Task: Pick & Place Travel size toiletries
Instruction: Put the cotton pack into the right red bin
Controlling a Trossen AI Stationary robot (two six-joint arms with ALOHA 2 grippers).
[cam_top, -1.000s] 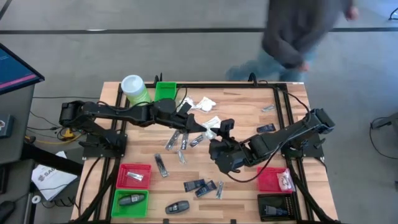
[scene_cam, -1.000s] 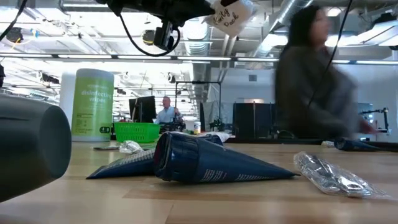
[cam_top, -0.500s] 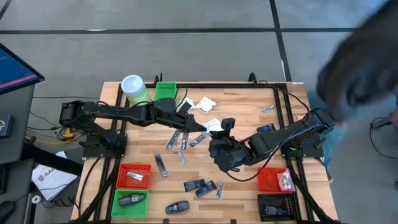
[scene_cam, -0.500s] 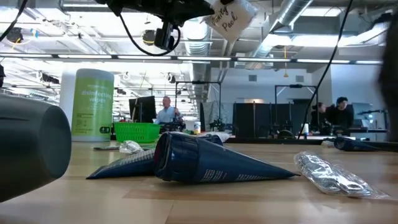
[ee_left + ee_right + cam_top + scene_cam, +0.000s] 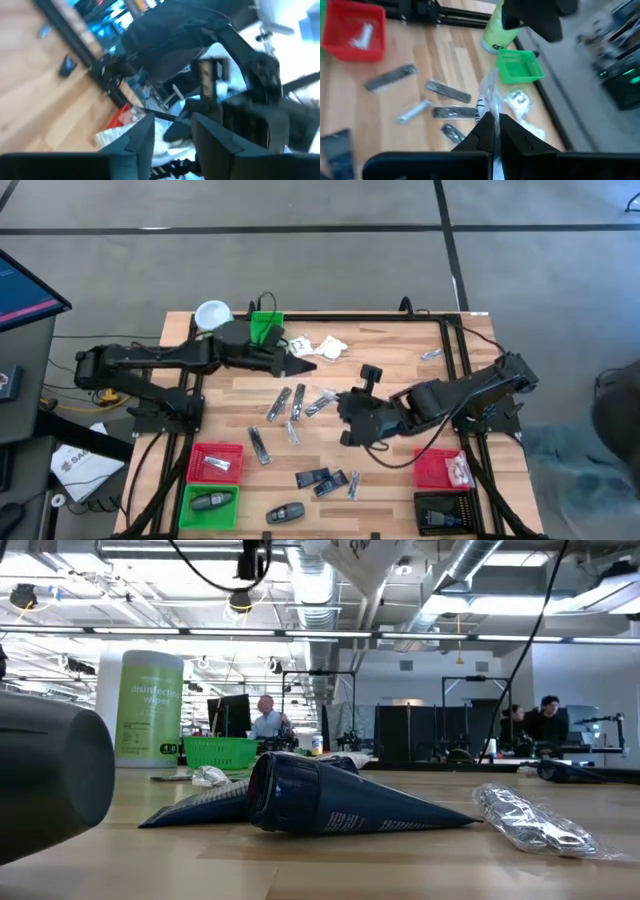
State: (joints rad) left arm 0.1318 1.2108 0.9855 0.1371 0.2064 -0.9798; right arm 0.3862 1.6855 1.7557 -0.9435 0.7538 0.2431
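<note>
My right gripper (image 5: 347, 402) is raised over the table's middle, shut on a white crinkly sachet (image 5: 489, 97). The sachet also shows high up in the low view (image 5: 355, 555). My left gripper (image 5: 302, 365) is open and empty, near the green bin (image 5: 265, 327). Two more white sachets (image 5: 318, 346) lie flat by that bin. Slim silvery tubes (image 5: 296, 403) and dark blue packets (image 5: 315, 478) lie flat on the wood. A black oval piece (image 5: 285, 512) lies near the front edge. My right gripper pinches one end of the sachet (image 5: 491, 116) between its two fingers. The rest of the sachet sticks out past the fingertips. The fingers point toward the table's far left. The sachet is lifted clear of the table.
A tall green canister (image 5: 213, 317) stands at the far left. Red (image 5: 215, 463) and green (image 5: 208, 502) bins sit at the front left. Red (image 5: 440, 468) and black (image 5: 440, 515) bins sit at the front right. A dark blue tube (image 5: 330, 800) and a silvery packet (image 5: 530, 820) lie close to the low camera.
My left gripper has drawn back from the table's middle toward the far left, ending by the green bin. My right gripper has stayed over the middle with the sachet and risen a little. A person has walked past the far edge, off to the right.
</note>
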